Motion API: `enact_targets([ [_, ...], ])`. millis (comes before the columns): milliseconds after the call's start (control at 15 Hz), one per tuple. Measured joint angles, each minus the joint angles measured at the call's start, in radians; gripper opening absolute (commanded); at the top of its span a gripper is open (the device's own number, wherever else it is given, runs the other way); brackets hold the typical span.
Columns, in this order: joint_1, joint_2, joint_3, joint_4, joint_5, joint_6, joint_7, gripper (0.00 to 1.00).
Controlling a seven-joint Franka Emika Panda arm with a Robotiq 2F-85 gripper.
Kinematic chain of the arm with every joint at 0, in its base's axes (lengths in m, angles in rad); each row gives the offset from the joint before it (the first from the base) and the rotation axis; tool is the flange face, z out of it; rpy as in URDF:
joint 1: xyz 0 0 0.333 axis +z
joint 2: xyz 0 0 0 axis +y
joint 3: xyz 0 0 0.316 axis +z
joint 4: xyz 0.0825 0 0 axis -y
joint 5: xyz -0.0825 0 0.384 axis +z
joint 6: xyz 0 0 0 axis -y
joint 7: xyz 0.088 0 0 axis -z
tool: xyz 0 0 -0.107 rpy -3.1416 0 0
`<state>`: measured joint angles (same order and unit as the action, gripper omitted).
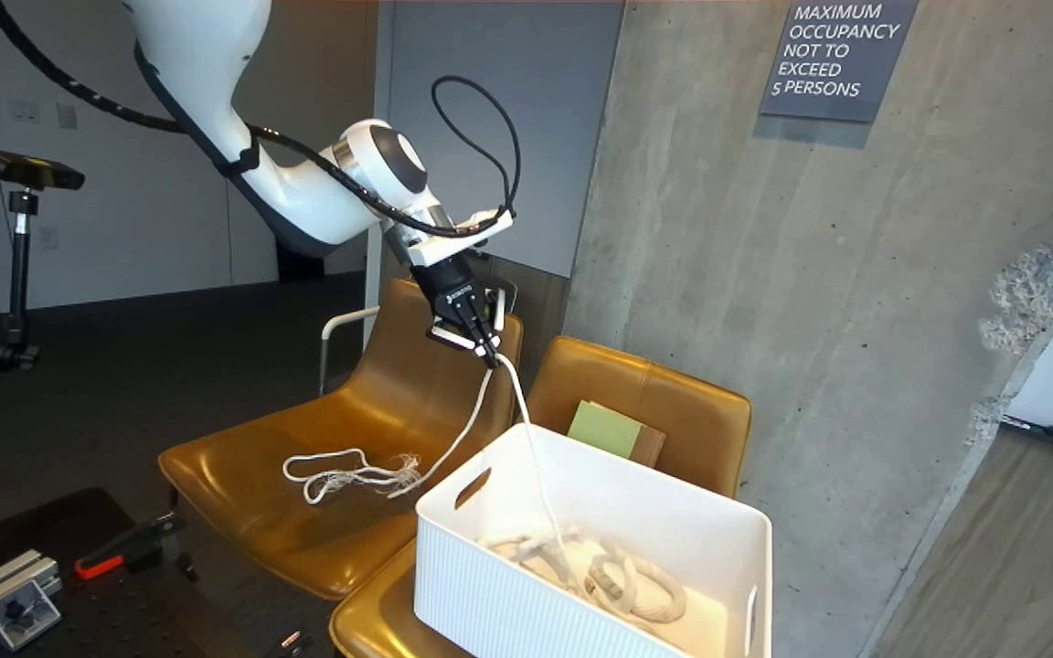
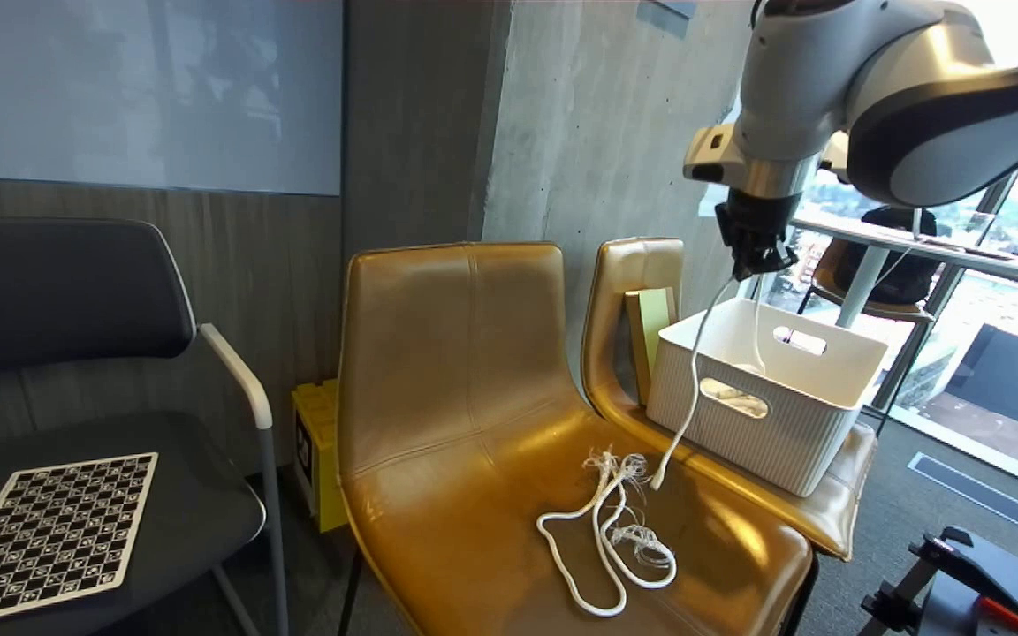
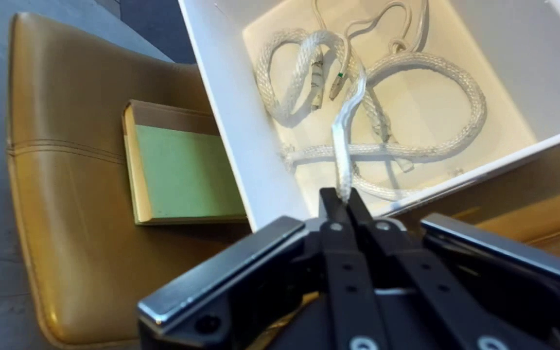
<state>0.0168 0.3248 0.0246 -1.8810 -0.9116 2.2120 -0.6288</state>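
My gripper (image 1: 492, 360) is shut on a thin white rope and holds it above the corner of a white bin; the gripper also shows in an exterior view (image 2: 743, 270) and the wrist view (image 3: 342, 198). One strand of the held rope (image 3: 342, 141) runs down into the bin (image 3: 241, 107). Its other strand (image 2: 695, 380) hangs outside the bin, its end at the tan chair seat. Another white rope (image 2: 606, 548) with frayed ends lies loosely looped on that seat. Thicker braided rope (image 3: 475, 104) and thin cords lie coiled on the bin floor.
The ribbed bin (image 1: 490, 576) stands on a tan chair (image 1: 673, 388), with a green and brown book (image 3: 187, 170) against the backrest. Another tan chair (image 1: 289, 457) stands beside it. A concrete wall (image 1: 718, 228) rises behind. A black chair (image 2: 58, 300) holds a patterned board (image 2: 58, 530).
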Motion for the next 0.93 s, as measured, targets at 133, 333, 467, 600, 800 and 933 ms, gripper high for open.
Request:
enact_targets([
  [133,-0.023,-0.074,-0.004,0.023,0.043,-0.014,-0.005,0.01],
  [333,-0.061,-0.163,-0.021,0.083,0.128,-0.037,-0.027,0.01],
  [467,-0.083,-0.205,-0.039,0.14,0.183,-0.056,-0.055,0.01],
  [600,-0.103,-0.229,-0.061,0.218,0.238,-0.09,-0.106,0.01],
  [800,-0.139,-0.212,-0.101,0.374,0.342,-0.171,-0.248,0.01],
  [933,-0.169,-0.16,-0.128,0.472,0.409,-0.215,-0.341,0.01],
])
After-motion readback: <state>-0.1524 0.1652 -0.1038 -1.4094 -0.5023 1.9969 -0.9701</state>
